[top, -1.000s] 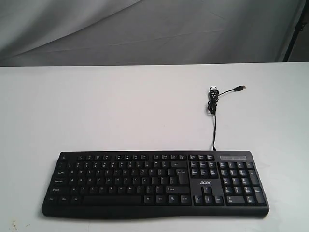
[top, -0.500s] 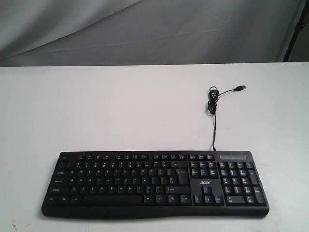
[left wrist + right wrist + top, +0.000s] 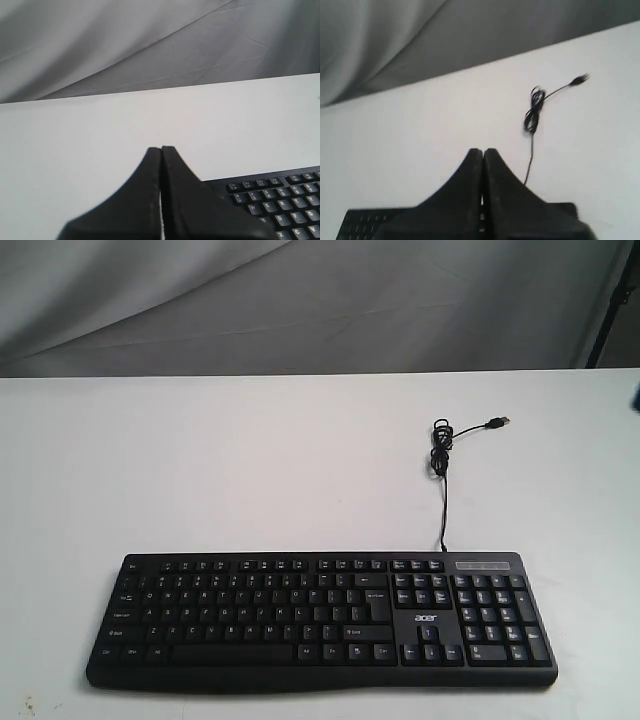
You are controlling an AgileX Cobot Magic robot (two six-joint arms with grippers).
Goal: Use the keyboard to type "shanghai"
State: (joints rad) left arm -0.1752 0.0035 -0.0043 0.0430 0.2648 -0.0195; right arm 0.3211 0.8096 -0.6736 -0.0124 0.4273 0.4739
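Note:
The wide black keyboard (image 3: 320,618) lies flat near the front edge of the white table, number pad to the right, white "acer" logo above the arrow keys. Its thin cable (image 3: 442,475) runs back from the rear edge, loops, and ends in a USB plug (image 3: 496,423). Neither gripper shows clearly in the exterior view. In the left wrist view my left gripper (image 3: 161,148) is shut and empty, above the table beside the keyboard's (image 3: 280,200) corner. In the right wrist view my right gripper (image 3: 483,150) is shut and empty, above the keyboard's (image 3: 365,225) rear, near the cable (image 3: 532,120).
A grey cloth backdrop (image 3: 300,300) hangs behind the white table (image 3: 250,460). A dark stand (image 3: 612,310) rises at the far right. A small dark blur (image 3: 637,398) touches the right border of the exterior view.
The keyboard and cable have not moved. A small dark blur has appeared at the right border of the exterior view.

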